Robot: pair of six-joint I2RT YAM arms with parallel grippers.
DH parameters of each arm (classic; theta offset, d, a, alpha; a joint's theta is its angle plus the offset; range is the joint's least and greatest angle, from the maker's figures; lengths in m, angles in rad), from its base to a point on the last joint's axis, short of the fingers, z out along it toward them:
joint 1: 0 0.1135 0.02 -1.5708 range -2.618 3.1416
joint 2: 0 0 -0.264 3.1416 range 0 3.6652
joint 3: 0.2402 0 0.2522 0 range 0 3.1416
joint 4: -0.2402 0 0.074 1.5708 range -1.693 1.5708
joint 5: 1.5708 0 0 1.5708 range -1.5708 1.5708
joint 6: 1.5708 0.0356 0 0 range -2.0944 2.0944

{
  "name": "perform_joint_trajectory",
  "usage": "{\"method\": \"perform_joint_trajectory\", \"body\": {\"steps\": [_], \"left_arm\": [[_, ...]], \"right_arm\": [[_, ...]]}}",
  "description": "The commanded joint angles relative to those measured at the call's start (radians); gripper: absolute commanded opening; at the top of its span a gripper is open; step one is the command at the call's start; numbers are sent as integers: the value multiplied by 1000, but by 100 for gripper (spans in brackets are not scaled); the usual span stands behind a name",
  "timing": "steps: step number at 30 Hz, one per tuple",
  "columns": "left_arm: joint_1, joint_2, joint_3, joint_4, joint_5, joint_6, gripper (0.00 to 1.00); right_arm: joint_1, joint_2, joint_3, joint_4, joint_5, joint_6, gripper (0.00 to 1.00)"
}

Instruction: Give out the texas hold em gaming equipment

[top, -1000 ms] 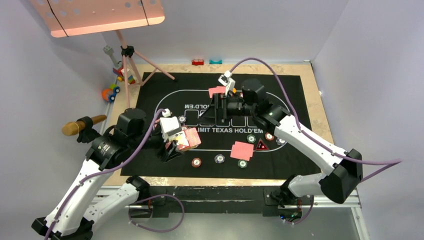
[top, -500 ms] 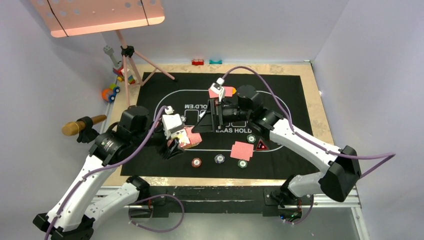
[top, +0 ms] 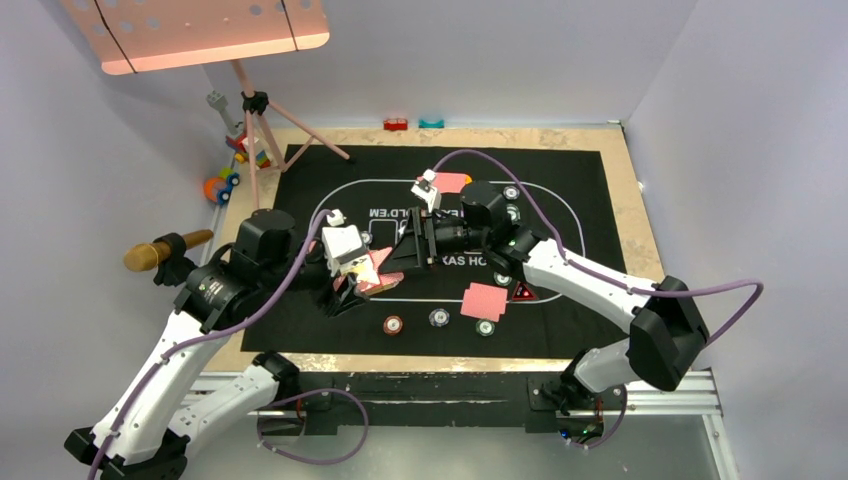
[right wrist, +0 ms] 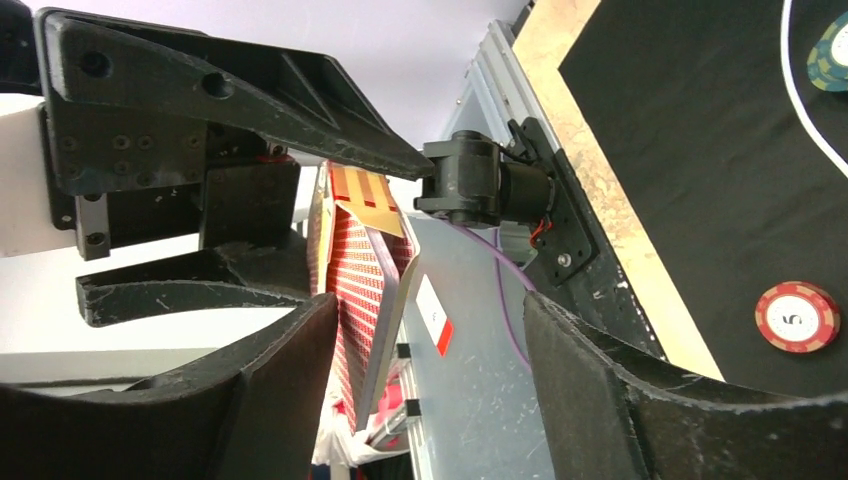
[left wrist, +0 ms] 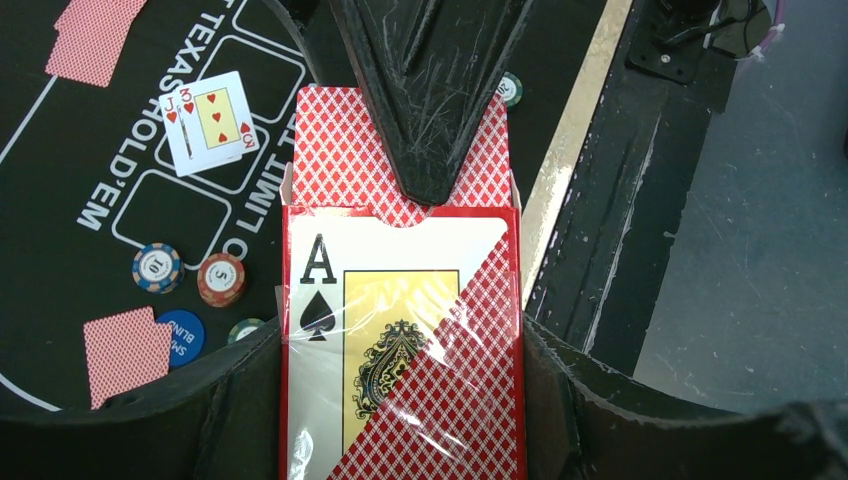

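Black felt poker mat point(top: 560, 170); left gripper point(left wrist: 400, 350) clamps red cellophaned card box point(left wrist: 400, 340); right gripper point(top: 400, 250), fingers apart beside the box, should pinch only the top card.

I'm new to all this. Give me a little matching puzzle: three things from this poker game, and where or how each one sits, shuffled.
Things:
1. card box
2. jack and three of hearts
3. blue button

States:
A. face up on the mat
B. beside a face-down card
C. clamped in the left tool

Pairs: 1-C, 2-A, 3-B
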State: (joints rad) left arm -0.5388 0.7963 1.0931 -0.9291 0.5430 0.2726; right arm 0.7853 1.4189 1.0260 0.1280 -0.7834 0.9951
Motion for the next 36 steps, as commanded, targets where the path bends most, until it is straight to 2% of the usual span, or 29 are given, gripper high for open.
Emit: {"method": "perform_joint_trajectory", "body": {"steps": [1,4,8,10,14,26,29,33,36], "left_arm": [[5,-12,40,59,13,4,0],[5,-15,39,58,15,2,0],[5,-19,35,57,13,3,0],[5,-21,33,56,13,2,0],[5,-25,35,57,14,2,0],[7,-36,30,58,16,-11,0],[8,-39,23,61,18,-31,0],[8,-26,13,70,16,-59,0],[8,-22,16,88,15,-67,0]], "right_arm": [[2,-4,-7,89,-52,43,69],[-2,-9,-12,91,-55,47,57],[-20,-23,-20,68,-56,41,38],[-30,-31,-23,46,-55,29,33],[-43,-42,-7,-46,-36,-22,31],[-80,-97,30,-150,-18,-78,30],[-80,-106,36,-139,-19,-72,36],[-72,-106,20,-52,-27,-25,69],[-49,-96,11,11,-25,15,76]]}}
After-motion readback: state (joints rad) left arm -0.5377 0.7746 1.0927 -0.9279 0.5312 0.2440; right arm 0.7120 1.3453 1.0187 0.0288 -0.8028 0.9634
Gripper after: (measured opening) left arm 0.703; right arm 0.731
